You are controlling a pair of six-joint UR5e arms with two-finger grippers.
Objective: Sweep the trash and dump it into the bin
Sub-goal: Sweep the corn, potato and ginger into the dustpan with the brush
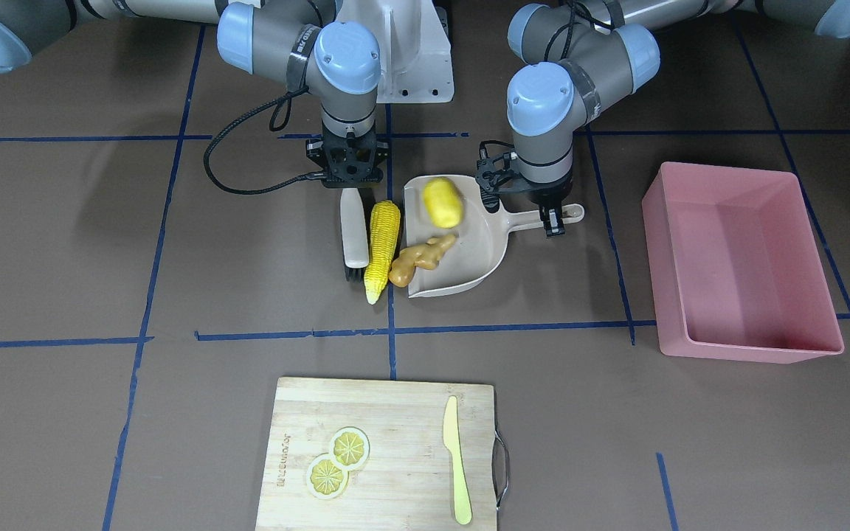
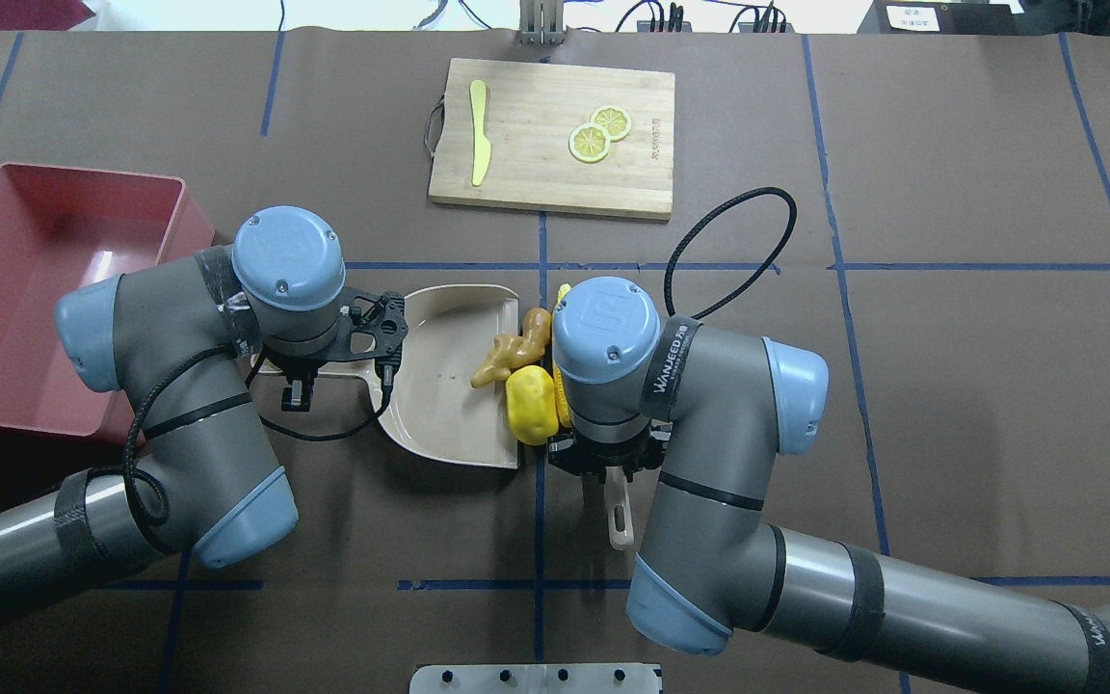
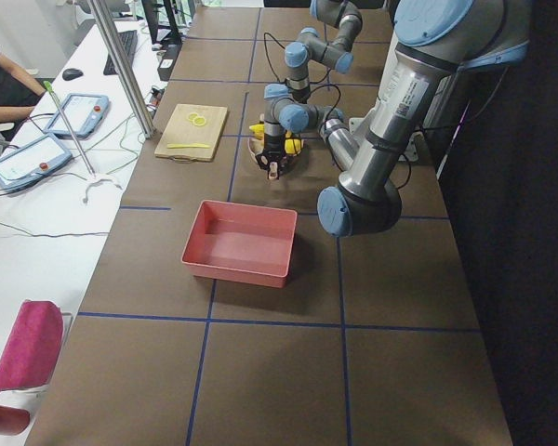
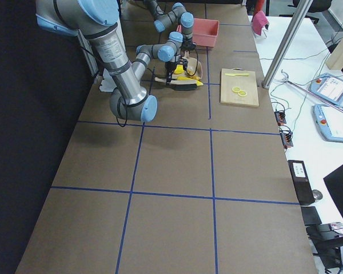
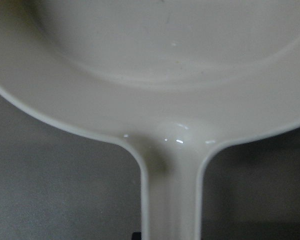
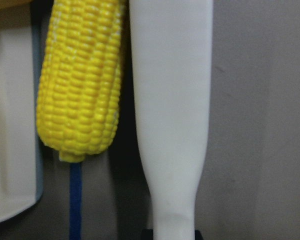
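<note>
With our right hand [image 1: 352, 181] clamped on the brush [image 1: 355, 228] and left hand [image 1: 552, 221] holding the dustpan [image 1: 478, 251] handle, we should press the pan's lip flat and sweep the corn cob [image 1: 383, 247], on the counter [image 1: 174, 258] beside the lip-straddling ginger root [image 1: 421, 258], broadside inward.

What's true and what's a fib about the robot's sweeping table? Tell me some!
1. The pink bin is empty. True.
2. The corn cob is inside the dustpan. False: it lies on the table beside the brush, outside the dustpan.
3. The rounded yellow lump sits in the dustpan. True.
4. The left gripper holds the brush. False: it grips the dustpan's handle; the right gripper holds the brush.
5. Three lemon slices lie on the cutting board. False: two.
</note>
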